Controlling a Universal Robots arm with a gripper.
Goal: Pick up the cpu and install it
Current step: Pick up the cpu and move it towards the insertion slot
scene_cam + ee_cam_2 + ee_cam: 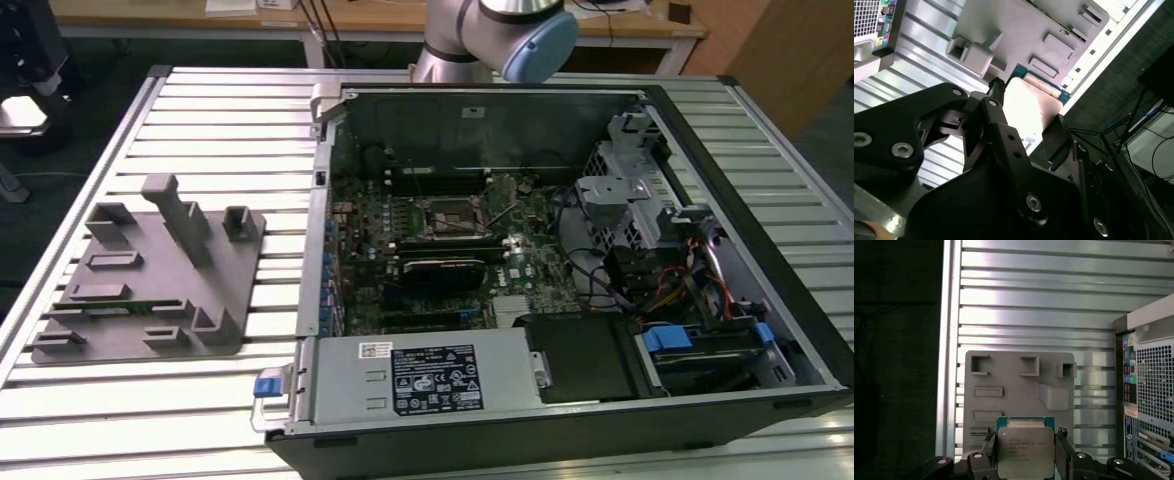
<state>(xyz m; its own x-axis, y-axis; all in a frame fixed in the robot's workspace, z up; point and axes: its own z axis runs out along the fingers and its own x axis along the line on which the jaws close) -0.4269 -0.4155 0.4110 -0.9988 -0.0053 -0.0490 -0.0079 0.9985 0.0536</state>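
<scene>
The cpu (pixel 1025 452) is a flat square chip with a silver metal top and a green rim. It sits between the two black fingers of my gripper (pixel 1025 440), which is shut on its opposite edges. The second wrist view shows the same grip from the side: the gripper (pixel 1026 112) clamps the cpu (pixel 1029 100), whose top glares pale. The held chip hangs above the grey fixture plate (pixel 1019 390) on the slatted table. In the exterior view the open computer case (pixel 747 150) shows the motherboard with its cpu socket (pixel 451 215) near the middle.
The grey fixture plate (pixel 147 290) with upright posts lies at the exterior view's left on the aluminium slat table (pixel 227 120). The arm (pixel 494 30) rises behind the case. The case's rear panel (pixel 1149 390) stands beside the fixture, and the table edge (pixel 946 340) drops to dark floor.
</scene>
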